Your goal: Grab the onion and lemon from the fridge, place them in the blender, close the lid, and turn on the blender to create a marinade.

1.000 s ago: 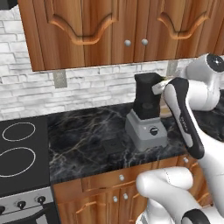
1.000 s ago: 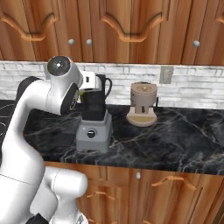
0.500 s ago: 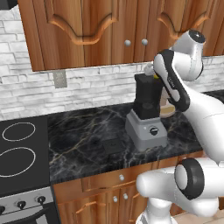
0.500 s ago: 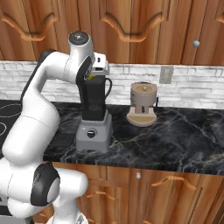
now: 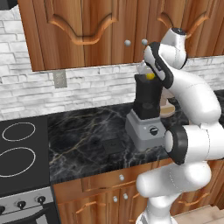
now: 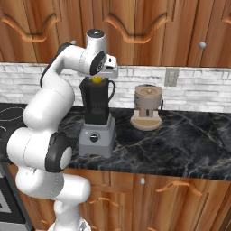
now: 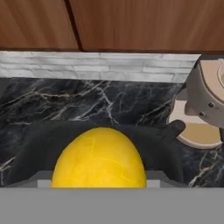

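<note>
The blender (image 5: 145, 114) stands on the black marble counter, a grey base with a round front knob under a tall dark jar (image 6: 96, 103). Its top is uncovered. My gripper (image 5: 148, 72) hangs just above the jar mouth, shut on the yellow lemon (image 5: 150, 75) (image 6: 96, 80). In the hand view the lemon (image 7: 99, 158) sits right over the jar's dark rim (image 7: 30, 142). The onion and the fridge are out of view. A flat dark square piece (image 5: 113, 145) lies on the counter left of the blender base.
A tan coffee machine (image 6: 147, 106) (image 7: 204, 103) stands right of the blender. A black stovetop (image 5: 19, 153) lies at the counter's left end. Wooden wall cabinets (image 5: 92, 30) hang close above the arm, over a white brick backsplash with an outlet (image 5: 59, 79).
The arm has swung up from beside the blender and brought the lemon over the jar's mouth. The blender and the coffee machine have stayed put.
</note>
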